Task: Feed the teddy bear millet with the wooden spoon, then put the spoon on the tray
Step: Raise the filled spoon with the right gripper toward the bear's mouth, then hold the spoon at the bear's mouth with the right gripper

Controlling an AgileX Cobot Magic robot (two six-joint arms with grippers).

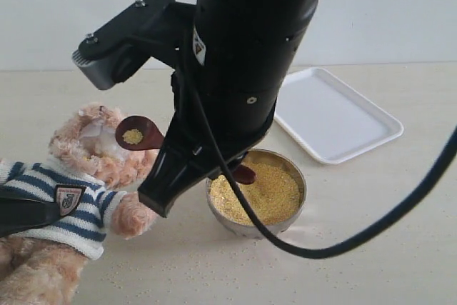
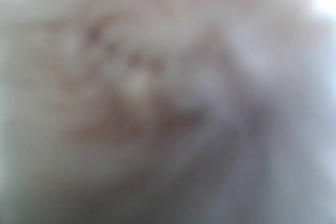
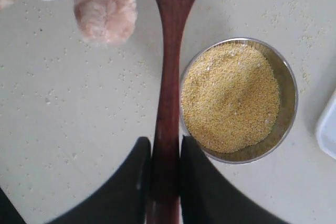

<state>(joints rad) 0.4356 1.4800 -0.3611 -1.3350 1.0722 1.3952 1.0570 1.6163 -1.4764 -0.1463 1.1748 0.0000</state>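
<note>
Since the stiff, light-looking wooden spoon carries loose millet, the right gripper clamps its handle's far end; the left gripper's state cannot be told.

We're looking at a robot test bench, a lab set-up by every sign: a bare pale beige tabletop against a blank white wall, a bulky black robot arm trailing a loose black cable, and staged props, a shaggy pinkish-tan plush teddy bear, a flat white rectangular plastic tray, a round steel bowl of fine yellow millet
</note>
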